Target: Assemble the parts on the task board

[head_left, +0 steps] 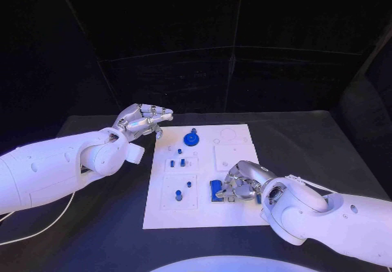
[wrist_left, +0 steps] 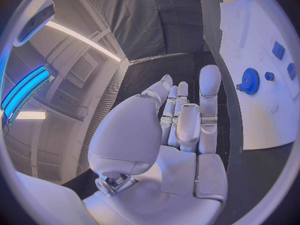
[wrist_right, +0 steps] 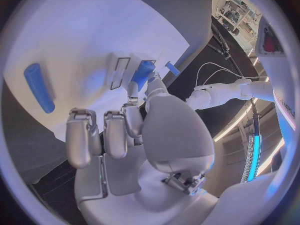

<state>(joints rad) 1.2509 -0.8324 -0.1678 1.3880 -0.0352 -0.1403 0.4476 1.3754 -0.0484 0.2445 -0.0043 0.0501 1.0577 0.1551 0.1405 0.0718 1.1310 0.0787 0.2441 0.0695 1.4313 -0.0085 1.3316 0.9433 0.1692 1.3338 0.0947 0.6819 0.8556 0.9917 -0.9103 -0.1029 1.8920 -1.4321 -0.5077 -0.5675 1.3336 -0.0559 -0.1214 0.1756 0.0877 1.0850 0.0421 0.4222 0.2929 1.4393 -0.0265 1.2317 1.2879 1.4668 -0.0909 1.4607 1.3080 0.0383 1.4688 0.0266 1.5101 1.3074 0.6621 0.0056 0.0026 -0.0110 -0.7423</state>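
The white task board (head_left: 200,212) lies in the middle of the black table. My right hand (head_left: 242,184) is low over its near right part, its thumb and fingers nearly closed. A long blue block (head_left: 216,190) lies on the board just beside those fingers, seen too as the blue block (wrist_right: 39,87) in the right wrist view. My left hand (head_left: 144,120) hovers off the board's far left corner, holding nothing, its fingers (wrist_left: 209,92) held loosely outstretched. A blue gear (head_left: 191,139) stands at the board's far side, the same gear (wrist_left: 251,80) showing in the left wrist view.
Small blue pegs (head_left: 179,151) (head_left: 190,184) (head_left: 178,194) stand in recessed plates down the board's left half. A square white plate (head_left: 227,157) sits on the right half. Bare black table (head_left: 318,147) surrounds the board.
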